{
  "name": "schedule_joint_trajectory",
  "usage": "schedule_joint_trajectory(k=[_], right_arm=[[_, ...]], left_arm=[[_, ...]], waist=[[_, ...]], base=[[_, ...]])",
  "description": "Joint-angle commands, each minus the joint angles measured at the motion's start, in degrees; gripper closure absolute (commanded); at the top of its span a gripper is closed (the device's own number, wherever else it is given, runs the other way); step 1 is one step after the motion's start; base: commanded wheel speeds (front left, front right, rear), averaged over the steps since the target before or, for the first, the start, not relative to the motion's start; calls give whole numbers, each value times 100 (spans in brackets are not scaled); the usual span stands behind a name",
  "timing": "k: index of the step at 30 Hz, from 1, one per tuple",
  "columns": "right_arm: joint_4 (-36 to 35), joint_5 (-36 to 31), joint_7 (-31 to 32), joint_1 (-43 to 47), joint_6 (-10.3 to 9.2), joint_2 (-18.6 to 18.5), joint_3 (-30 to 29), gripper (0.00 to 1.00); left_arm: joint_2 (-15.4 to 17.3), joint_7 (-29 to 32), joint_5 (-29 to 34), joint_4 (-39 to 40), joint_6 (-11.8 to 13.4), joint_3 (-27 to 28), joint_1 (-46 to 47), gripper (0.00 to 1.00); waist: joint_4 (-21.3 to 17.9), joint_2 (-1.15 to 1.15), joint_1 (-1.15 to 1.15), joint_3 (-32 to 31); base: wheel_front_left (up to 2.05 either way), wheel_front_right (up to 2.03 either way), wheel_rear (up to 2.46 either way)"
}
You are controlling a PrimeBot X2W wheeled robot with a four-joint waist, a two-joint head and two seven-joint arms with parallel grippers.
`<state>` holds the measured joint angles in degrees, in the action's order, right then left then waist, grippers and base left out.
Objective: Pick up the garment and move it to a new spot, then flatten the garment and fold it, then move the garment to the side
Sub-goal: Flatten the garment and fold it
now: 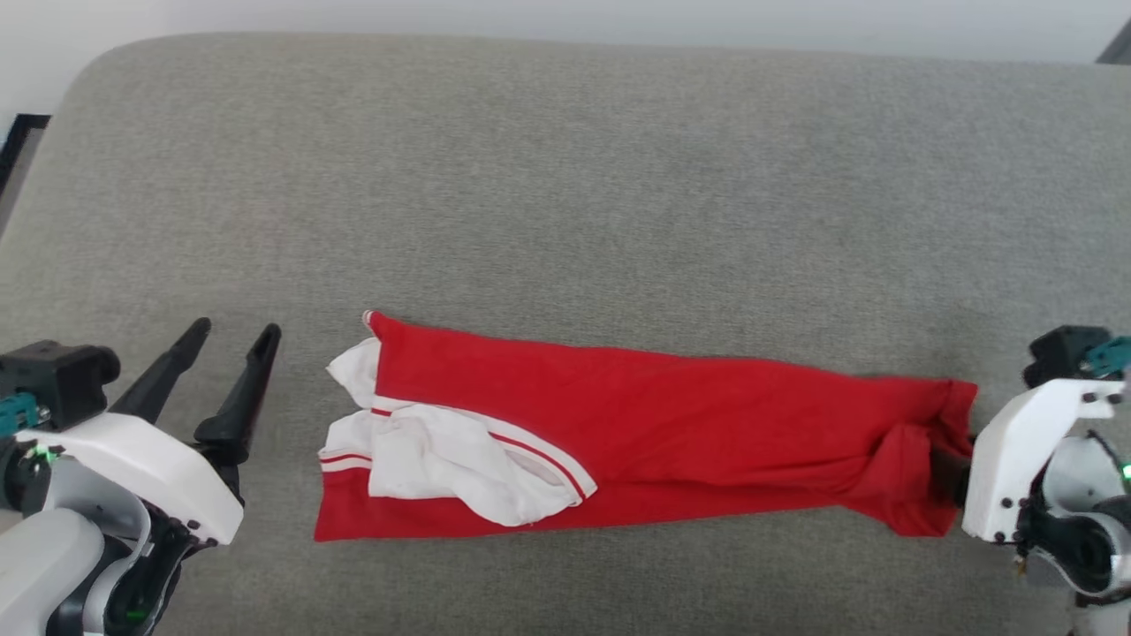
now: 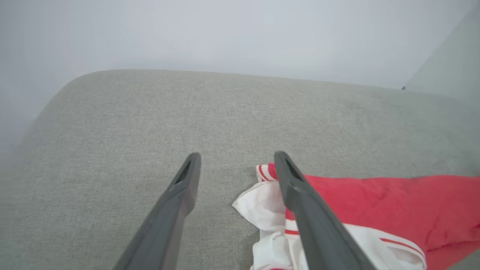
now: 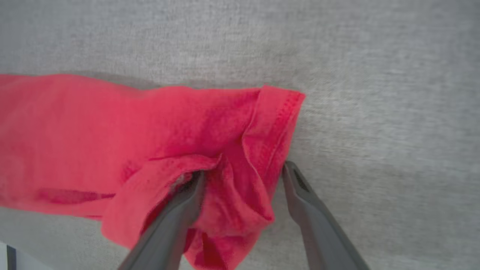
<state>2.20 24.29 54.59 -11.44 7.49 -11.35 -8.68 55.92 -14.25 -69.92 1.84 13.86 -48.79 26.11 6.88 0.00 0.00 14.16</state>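
Note:
The garment (image 1: 689,424) lies on the grey cushion as a long red strip running left to right. Its white sleeves (image 1: 442,459) with red stripes are bunched on top at the left end. My left gripper (image 1: 237,329) is open a short way left of the sleeves and touches no cloth. In the left wrist view that gripper (image 2: 237,154) hovers over bare cushion, with the garment (image 2: 393,202) beside its right finger. My right gripper (image 3: 243,169) is open at the strip's right end. A rumpled fold of the garment's hem (image 3: 232,195) sits between its fingers. The white right wrist housing (image 1: 1016,459) partly hides those fingers in the head view.
The grey fabric cushion (image 1: 565,177) spreads wide behind and to both sides of the strip, and its rounded back edge meets a pale wall. A dark frame (image 1: 22,141) shows past the left edge, and a dark corner (image 1: 1118,44) sits at the top right.

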Motion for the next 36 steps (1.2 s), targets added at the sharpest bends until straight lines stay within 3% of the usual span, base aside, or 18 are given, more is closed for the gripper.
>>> schedule_joint_trajectory(k=[1,6,7,8,9,10,21,28,36], right_arm=[[172,37,-14,-89,0,-26,54,0],[795,234,44,-121,1,-103,458,0],[840,316,53,-117,2,-144,584,53],[840,316,53,-117,2,-144,584,53],[871,401,-10,-137,4,-187,679,92],[914,476,-32,-141,5,-246,757,100],[733,1290,-19,-142,1,-632,1015,100],[510,1468,45,-132,0,-784,809,100],[432,1233,161,-56,0,-1072,112,100]], left_arm=[[-86,-64,109,-42,40,167,-172,0],[-490,-95,468,-143,-49,1006,-716,0],[-607,-96,553,-184,-78,1210,-861,0],[-607,-96,553,-184,-78,1210,-861,0],[-736,-96,644,-216,-131,1447,-994,0],[-847,-96,796,-231,-196,1650,-1127,0],[-2287,-95,2174,-377,-1027,3712,-2566,0],[-3056,-96,2779,-489,-1499,4503,-3071,0],[-3803,-96,3301,-469,-1895,5169,-3308,0]], waist=[[77,0,0,-39],[231,0,0,-128],[261,0,0,-149],[261,0,0,-149],[287,0,0,-170],[308,0,0,-189],[369,0,0,-409],[309,0,0,-513],[204,0,0,-627]], base=[[0,0,0],[0,0,0],[0,0,0],[0,0,0],[0,0,0],[0,0,0],[0,0,0],[0,0,0],[0,0,0]])
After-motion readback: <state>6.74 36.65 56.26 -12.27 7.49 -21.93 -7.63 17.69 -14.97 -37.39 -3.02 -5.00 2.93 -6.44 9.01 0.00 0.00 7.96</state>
